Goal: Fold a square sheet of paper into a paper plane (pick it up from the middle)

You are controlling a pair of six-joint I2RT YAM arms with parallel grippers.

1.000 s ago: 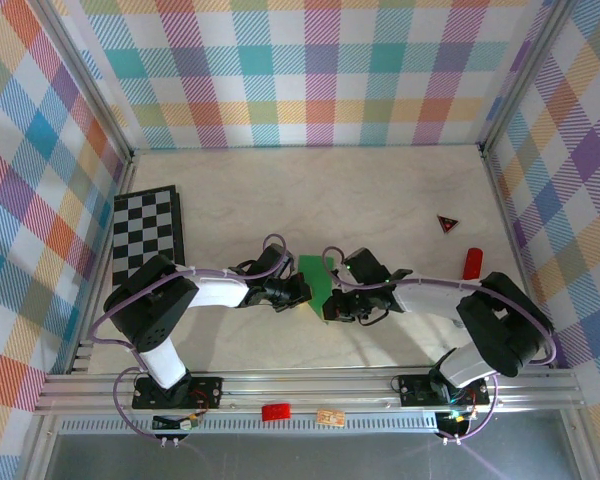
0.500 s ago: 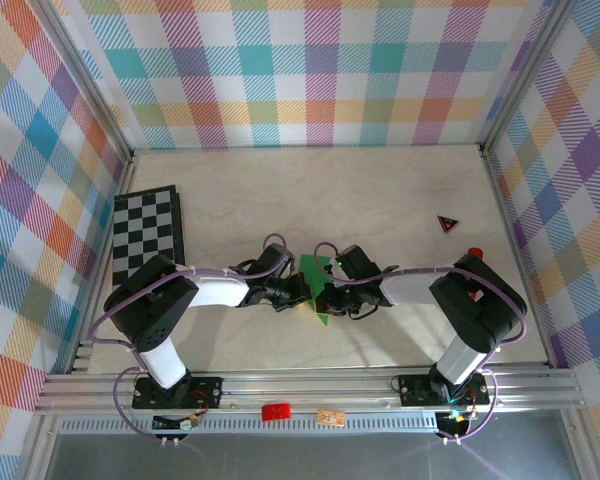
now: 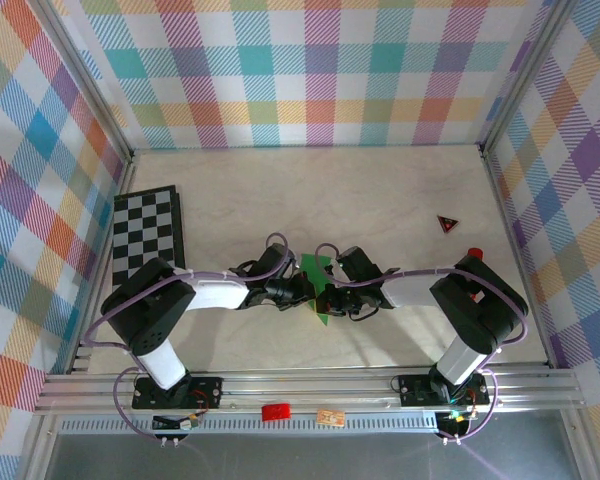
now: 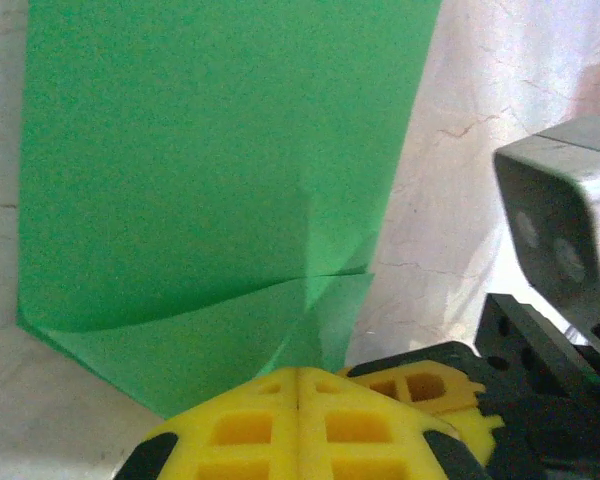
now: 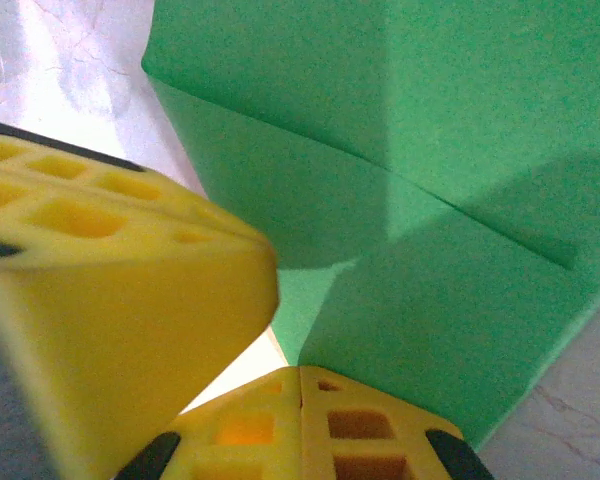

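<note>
Top view, left to right. The chessboard (image 3: pixel 145 235) lies at 9 o'clock on the table (image 3: pixel 380 190). The left gripper (image 3: pixel 300 291) reaches in from 8 o'clock. The green sheet of paper (image 3: pixel 314 268), already creased, lies just toward 6 o'clock of the table's centre. The right gripper (image 3: pixel 330 298) meets the sheet from 4 o'clock. A small red-and-black triangle (image 3: pixel 447 224) and a red cylinder (image 3: pixel 472 251) lie close together at 3 o'clock.

Left wrist view: the left gripper (image 4: pixel 298 378) has its jaws pressed together at a raised flap of the sheet (image 4: pixel 210 160). Right wrist view: the right gripper (image 5: pixel 300 375) has its jaws likewise together where a crease of the sheet (image 5: pixel 450 150) runs in. Whether either pair clamps the paper or merely presses it cannot be told.

Step in hand, as judged: a fold at the sheet's near end, which already tapers to a point. The next move calls for carrying the flap across while the rest of the sheet stays flat, then pressing the crease.
</note>
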